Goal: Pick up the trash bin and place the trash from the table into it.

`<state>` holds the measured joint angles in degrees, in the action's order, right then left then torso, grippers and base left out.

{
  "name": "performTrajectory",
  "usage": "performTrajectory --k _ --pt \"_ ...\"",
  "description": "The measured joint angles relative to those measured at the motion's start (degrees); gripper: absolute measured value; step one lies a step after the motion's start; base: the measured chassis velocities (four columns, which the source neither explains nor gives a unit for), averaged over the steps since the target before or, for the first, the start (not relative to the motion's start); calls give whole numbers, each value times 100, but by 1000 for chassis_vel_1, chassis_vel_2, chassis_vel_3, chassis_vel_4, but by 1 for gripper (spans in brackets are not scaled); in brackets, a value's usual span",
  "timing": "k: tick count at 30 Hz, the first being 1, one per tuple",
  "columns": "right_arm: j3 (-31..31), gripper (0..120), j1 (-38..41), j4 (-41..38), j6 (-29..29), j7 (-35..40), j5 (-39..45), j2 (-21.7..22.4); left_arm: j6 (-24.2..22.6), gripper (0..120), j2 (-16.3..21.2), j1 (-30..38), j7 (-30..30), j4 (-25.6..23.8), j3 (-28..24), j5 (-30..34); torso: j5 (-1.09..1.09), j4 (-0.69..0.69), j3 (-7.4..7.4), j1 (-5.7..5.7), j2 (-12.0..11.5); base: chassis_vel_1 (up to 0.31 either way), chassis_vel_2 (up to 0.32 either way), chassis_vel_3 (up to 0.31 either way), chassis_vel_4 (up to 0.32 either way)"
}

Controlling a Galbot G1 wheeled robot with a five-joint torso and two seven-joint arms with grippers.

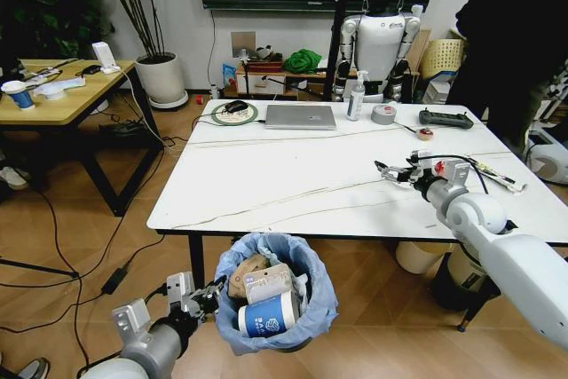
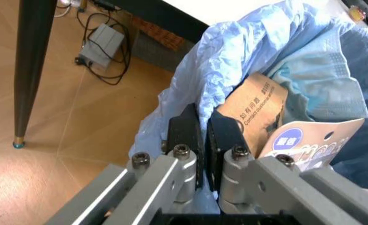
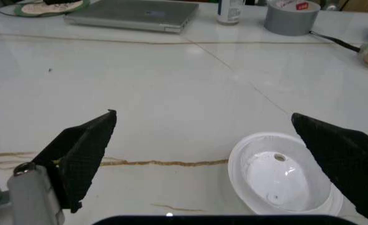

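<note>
One white lid [image 3: 283,179] between spread right jaws | left jaws clamp trash bin [image 1: 275,295] bag

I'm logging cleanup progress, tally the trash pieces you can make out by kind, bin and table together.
Brown cardboard piece: 1, in the trash bin held by the left gripper
White-and-blue paper cup: 1, in the bin
White card with blue circle: 1, in the bin
White round lid: 1, on the table before the open right gripper
Blue face mask: 1, in the bin
Total: 5

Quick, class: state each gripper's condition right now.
Left gripper: shut on the trash bin, pinching its bag-lined rim.
Right gripper: open above the white lid.
</note>
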<state>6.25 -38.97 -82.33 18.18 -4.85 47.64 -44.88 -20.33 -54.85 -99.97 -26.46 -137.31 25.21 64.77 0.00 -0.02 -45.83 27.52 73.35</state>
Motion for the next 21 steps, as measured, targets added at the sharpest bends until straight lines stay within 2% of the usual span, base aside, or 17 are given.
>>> performTrajectory --k 7,21 --pt "-156 100 154 359 -57 -281 -277 -164 1 0 -9 7 3 6 -1 -3 1 1 0 0 0 0 0 0 0" --pt "-324 100 239 739 -113 -399 -392 -222 7 0 -6 27 14 3 -24 2 -1 0 0 0 0 0 0 0 0"
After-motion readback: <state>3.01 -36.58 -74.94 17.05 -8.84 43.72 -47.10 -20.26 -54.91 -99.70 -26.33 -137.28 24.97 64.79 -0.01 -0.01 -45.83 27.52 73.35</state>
